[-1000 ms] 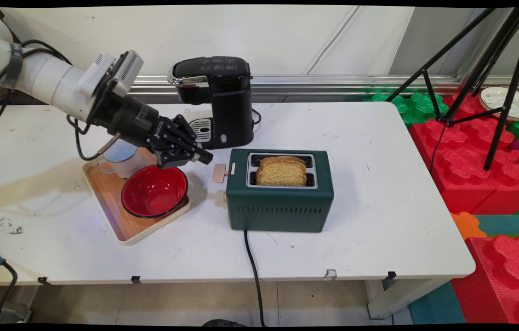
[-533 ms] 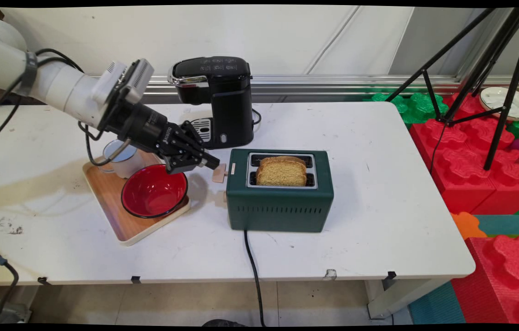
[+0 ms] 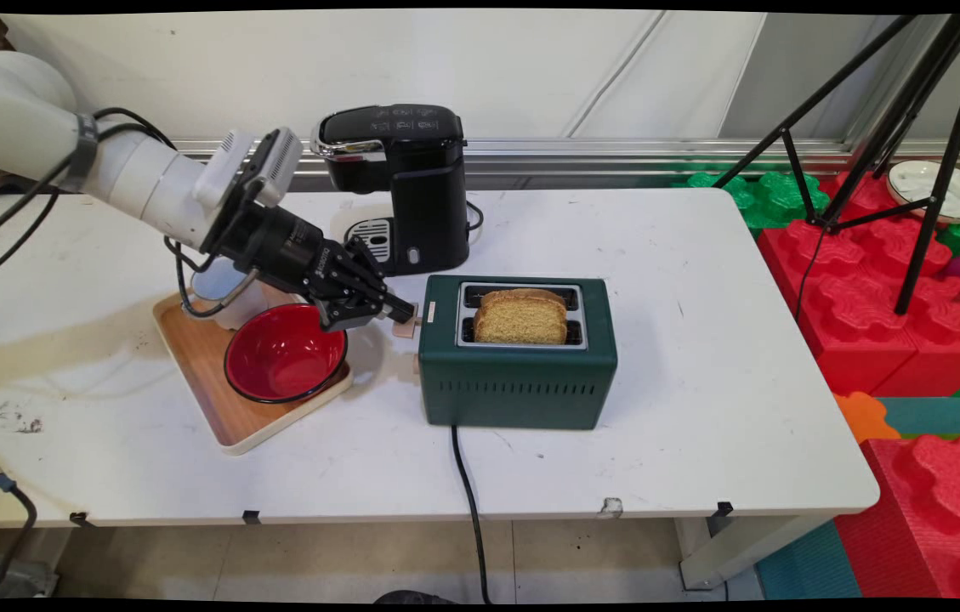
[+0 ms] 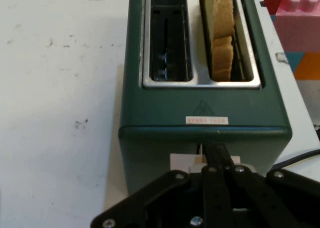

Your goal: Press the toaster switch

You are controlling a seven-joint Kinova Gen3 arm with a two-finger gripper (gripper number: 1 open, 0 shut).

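Note:
A dark green toaster (image 3: 518, 382) stands mid-table with a slice of bread (image 3: 522, 319) upright in its near slot; the far slot is bare. My black gripper (image 3: 403, 310) is shut, its tips resting on top of the beige lever (image 3: 405, 329) at the toaster's left end. In the hand view the toaster (image 4: 200, 108) lies straight ahead. The shut gripper (image 4: 212, 150) lies over the lever (image 4: 182, 163), and the bread (image 4: 222, 33) stands in the right slot. A red bowl (image 3: 284, 353) lies just below the hand.
The bowl and a white mug (image 3: 233, 310) sit on a wooden tray (image 3: 216, 399). A black coffee machine (image 3: 411, 178) stands behind the toaster. The toaster's cord (image 3: 467, 501) runs off the front edge. A tripod (image 3: 913, 127) and foam blocks (image 3: 871, 289) stand to the right.
The hand has travelled right and slightly away from the bowl's far rim, until its shut tips reached the toaster's lever. Toaster, bread and bowl have stayed put.

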